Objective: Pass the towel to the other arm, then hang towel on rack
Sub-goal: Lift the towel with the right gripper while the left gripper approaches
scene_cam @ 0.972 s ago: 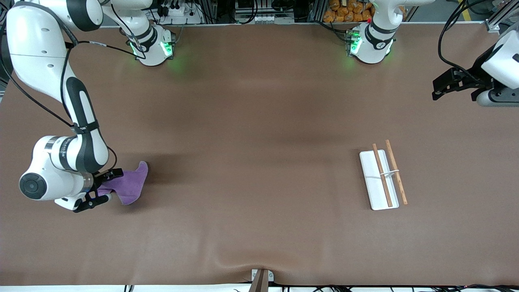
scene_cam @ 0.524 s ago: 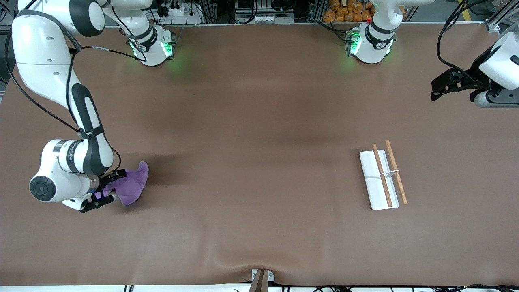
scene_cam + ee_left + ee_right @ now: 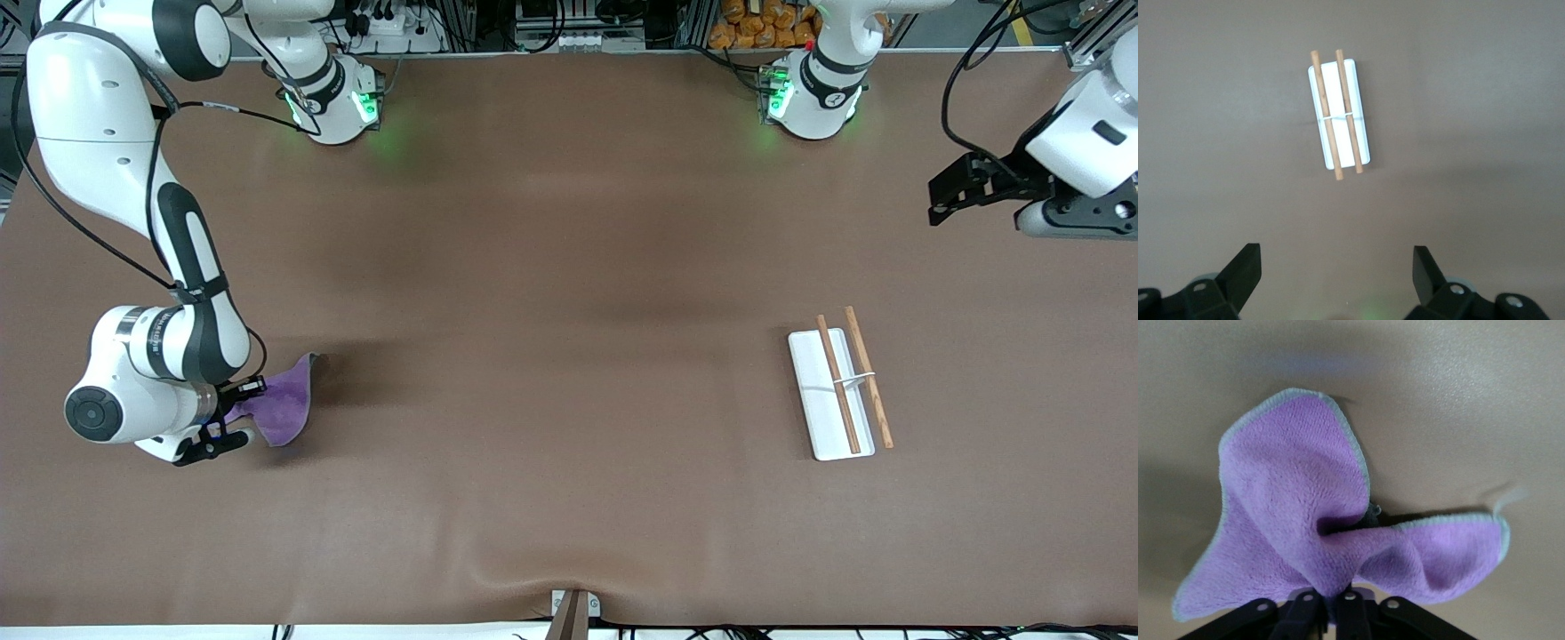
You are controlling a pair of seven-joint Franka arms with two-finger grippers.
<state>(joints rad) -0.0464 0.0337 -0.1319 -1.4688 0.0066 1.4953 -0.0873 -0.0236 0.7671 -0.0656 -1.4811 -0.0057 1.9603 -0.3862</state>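
while the right arm bends low at its own end of the table, the left arm is moving, raised, at the other end.

table: a wide brown table (image 3: 569,267) carries everything; both arm bases stand along its edge farthest from the front camera.

right gripper: the right gripper (image 3: 233,412) is down at the towel, near the table edge at the right arm's end. its fingers (image 3: 1350,603) are pressed together, pinching a bunched fold of the cloth.

towel: the lilac-purple towel (image 3: 283,405) lies on the table with one part gathered into the pinch. in the right wrist view the towel (image 3: 1295,513) fans out from the fingers in two lobes, its thin greyish edge showing all round.

left gripper: the left gripper (image 3: 949,190) hangs in the air over the table edge at the left arm's end. in the left wrist view its two dark fingers (image 3: 1245,267) stand wide apart with nothing between them.

rack: the rack (image 3: 838,384) sits toward the left arm's end of the table, well apart from the towel. its white tray base lies flat, with two thin wooden rods running lengthwise above it, joined by a white crosspiece. the left wrist view looks down on the rack (image 3: 1338,113).
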